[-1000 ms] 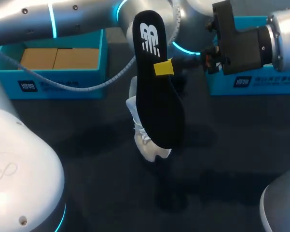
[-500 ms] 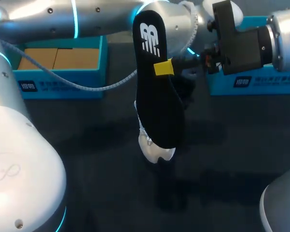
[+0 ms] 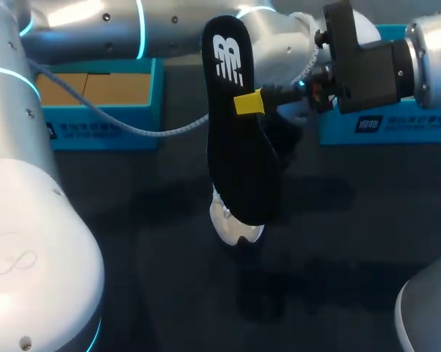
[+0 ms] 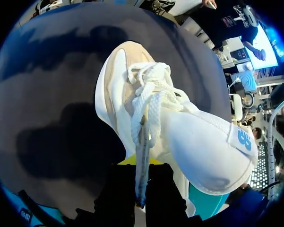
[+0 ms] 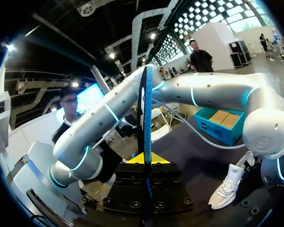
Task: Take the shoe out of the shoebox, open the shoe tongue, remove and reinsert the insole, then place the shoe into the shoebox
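While right gripper (image 5: 145, 160) pinches long black foam insole (image 5: 144, 113) edge-on between nearly closed yellow tips, slip risk: narrow bite near mid-length, insole may swing or drop on reinsertion. Left gripper (image 4: 139, 163) closed on collar of white lace-up sneaker (image 4: 179, 127), toe pointing away from it. Loose white lace (image 4: 149, 109) hanging between its fingers may snag. In head view, sneaker opening hidden behind insole; toe contact with dark tabletop (image 3: 352, 242) unclear.
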Robot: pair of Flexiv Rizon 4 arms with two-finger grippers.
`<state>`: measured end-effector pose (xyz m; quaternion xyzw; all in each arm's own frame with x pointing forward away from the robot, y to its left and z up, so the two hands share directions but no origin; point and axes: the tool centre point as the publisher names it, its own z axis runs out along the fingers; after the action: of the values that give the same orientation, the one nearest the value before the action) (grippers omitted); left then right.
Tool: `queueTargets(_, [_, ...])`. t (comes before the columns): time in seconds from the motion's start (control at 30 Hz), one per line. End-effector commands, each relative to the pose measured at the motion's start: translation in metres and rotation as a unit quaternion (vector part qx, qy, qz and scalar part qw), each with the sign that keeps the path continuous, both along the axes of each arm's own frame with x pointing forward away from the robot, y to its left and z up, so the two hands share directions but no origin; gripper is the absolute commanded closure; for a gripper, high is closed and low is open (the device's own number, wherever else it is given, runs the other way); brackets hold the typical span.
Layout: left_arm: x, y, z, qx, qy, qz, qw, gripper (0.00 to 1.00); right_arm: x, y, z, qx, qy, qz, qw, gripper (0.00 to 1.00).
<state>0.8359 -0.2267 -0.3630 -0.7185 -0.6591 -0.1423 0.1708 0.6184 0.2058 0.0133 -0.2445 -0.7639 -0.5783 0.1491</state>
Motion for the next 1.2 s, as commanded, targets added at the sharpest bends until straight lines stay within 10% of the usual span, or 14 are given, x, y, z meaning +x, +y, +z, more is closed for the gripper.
queueTargets(0.03, [0.005, -0.006, -0.011, 0.013, 0.009, 0.001, 1.0, 1.0, 0.002, 0.005, 0.0, -0.002, 0.001, 0.0, 1.0, 1.0])
queueTargets(0.4, [0.002, -0.006, -0.021, 0.018, 0.025, -0.007, 0.999, 1.0, 0.002, 0.005, 0.0, -0.002, 0.001, 0.0, 1.0, 1.0])
queueTargets(0.5, [0.001, -0.005, -0.023, 0.017, 0.03, -0.005, 0.999, 0.42, 0.002, 0.005, 0.0, -0.002, 0.001, 0.0, 1.0, 1.0])
queueTargets(0.53, [0.001, -0.005, -0.023, 0.017, 0.03, -0.005, 0.999, 0.0, 0.002, 0.005, 0.0, -0.002, 0.001, 0.0, 1.0, 1.0])
queueTargets(1.2, [0.008, 0.017, 0.057, -0.133, -0.047, 0.036, 0.989, 0.0, 0.002, 0.005, 0.0, -0.002, 0.001, 0.0, 1.0, 1.0])
